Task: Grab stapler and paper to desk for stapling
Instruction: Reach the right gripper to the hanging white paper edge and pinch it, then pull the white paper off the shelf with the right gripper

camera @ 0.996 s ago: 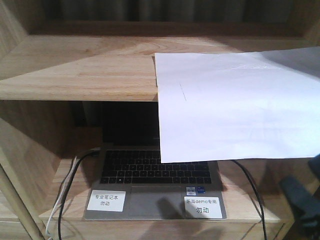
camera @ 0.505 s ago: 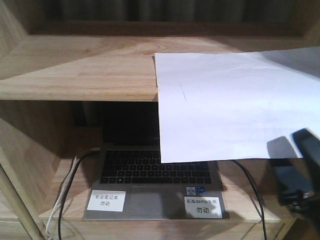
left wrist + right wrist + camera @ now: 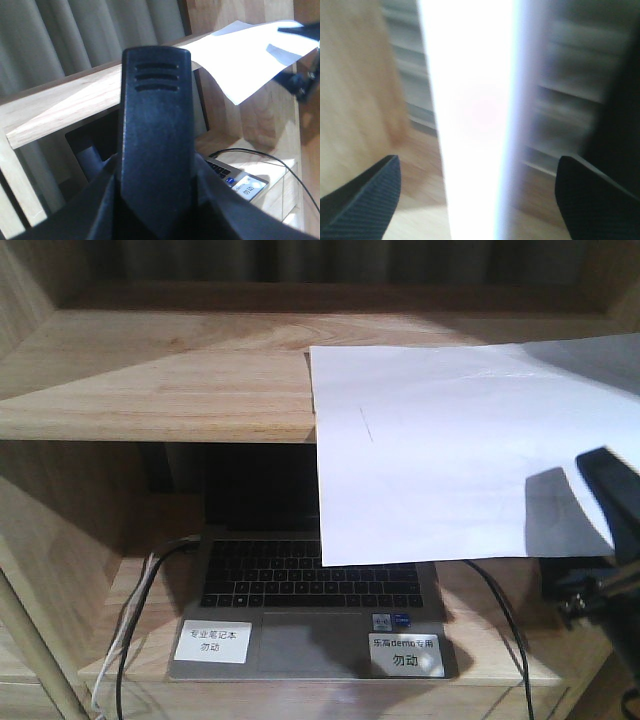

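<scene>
The paper (image 3: 450, 450) is a white sheet lying on the upper shelf board, its front half hanging over the edge. My right gripper (image 3: 612, 540) is open at the sheet's lower right corner, one finger in front of the sheet and one behind it. In the right wrist view the paper (image 3: 470, 115) is a bright band running between the spread fingers of the right gripper (image 3: 477, 200). My left gripper (image 3: 155, 175) is shut on the stapler (image 3: 155, 110), a black body with three grooves at its top end. It is out of the front view. The desk is out of view.
A light wood shelf board (image 3: 150, 380) carries the sheet. Below it an open laptop (image 3: 310, 590) with two white labels stands in the lower compartment. Cables (image 3: 130, 630) run off its left side and a black one (image 3: 505, 620) off its right.
My right gripper has risen from the lower right corner of the front view up to the paper's lower right edge. The paper and laptop have not moved.
</scene>
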